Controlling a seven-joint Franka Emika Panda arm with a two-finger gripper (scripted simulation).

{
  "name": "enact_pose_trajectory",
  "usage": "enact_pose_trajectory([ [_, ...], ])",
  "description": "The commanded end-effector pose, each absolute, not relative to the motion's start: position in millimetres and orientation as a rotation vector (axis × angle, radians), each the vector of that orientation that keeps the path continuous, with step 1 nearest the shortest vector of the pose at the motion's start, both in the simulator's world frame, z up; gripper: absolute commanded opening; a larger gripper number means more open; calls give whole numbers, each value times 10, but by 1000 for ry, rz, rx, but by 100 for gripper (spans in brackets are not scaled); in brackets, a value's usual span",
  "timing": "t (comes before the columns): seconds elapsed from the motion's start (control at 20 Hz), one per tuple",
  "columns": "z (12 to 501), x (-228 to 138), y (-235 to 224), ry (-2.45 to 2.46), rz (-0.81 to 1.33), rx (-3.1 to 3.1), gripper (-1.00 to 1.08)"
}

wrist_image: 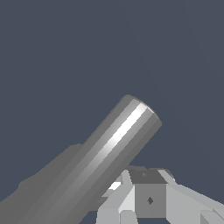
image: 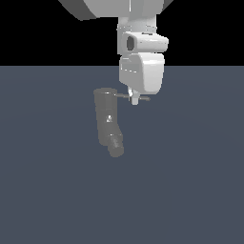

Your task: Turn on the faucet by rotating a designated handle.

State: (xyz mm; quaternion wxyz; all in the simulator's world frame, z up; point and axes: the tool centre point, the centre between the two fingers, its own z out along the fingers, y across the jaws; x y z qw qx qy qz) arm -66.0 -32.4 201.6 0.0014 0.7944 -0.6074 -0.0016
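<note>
Hovering claw [image: 136,100] at handle [image: 125,96] | beside faucet [image: 106,116] top | opening: cannot tell

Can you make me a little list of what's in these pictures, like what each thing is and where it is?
faucet: dark grey, upright, short angled spout at its lower end
handle: thin grey rod sticking sideways from the faucet's top, toward the exterior view's right
arm: white, reaching down from above
pincer: right at the handle; grip state unclear
floor: plain blue-grey
</note>
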Motion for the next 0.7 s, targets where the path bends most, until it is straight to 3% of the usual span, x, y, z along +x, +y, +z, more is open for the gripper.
enact_pose_trajectory([
  [0.0,2015,-562,-399,-1915,-1,2490,-100],
  [0.65,2016,-176,-682,-1930,0,2479,-100],
])
